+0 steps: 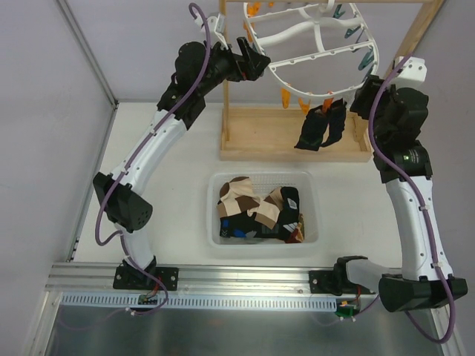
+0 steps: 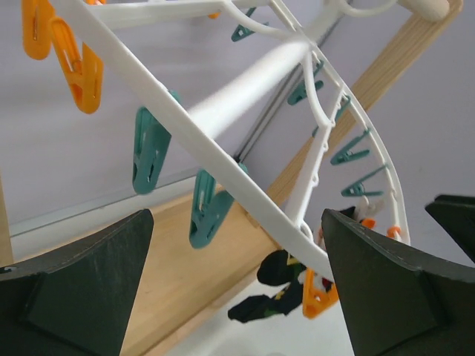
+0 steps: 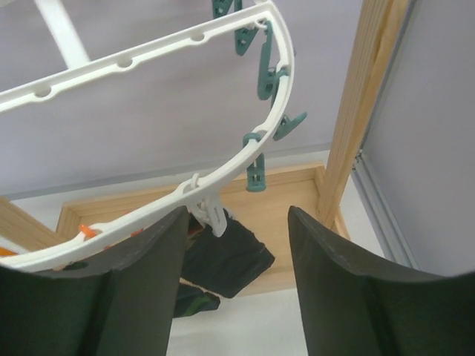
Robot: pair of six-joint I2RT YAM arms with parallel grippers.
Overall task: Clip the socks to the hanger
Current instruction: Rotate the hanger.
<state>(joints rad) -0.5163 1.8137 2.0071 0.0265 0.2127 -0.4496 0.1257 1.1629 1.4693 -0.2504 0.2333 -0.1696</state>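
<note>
The white hanger (image 1: pixel 319 52) hangs from a wooden frame, with orange and teal pegs on its rim. Two black socks (image 1: pixel 320 127) hang clipped at its near rim. Tan, brown and white socks (image 1: pixel 249 196) lie in a clear bin with dark ones. My left gripper (image 1: pixel 256 63) is open at the hanger's left rim; in the left wrist view the rim (image 2: pixel 223 170) runs between its spread fingers (image 2: pixel 237 222). My right gripper (image 1: pixel 358 102) is open and empty beside the hanging black sock (image 3: pixel 226 259), just under the rim (image 3: pixel 159 48).
The clear bin (image 1: pixel 215 182) stands mid-table in front of the wooden frame's base (image 1: pixel 297 144). The frame's right post (image 3: pixel 364 111) rises close to my right gripper. Grey walls stand left and behind.
</note>
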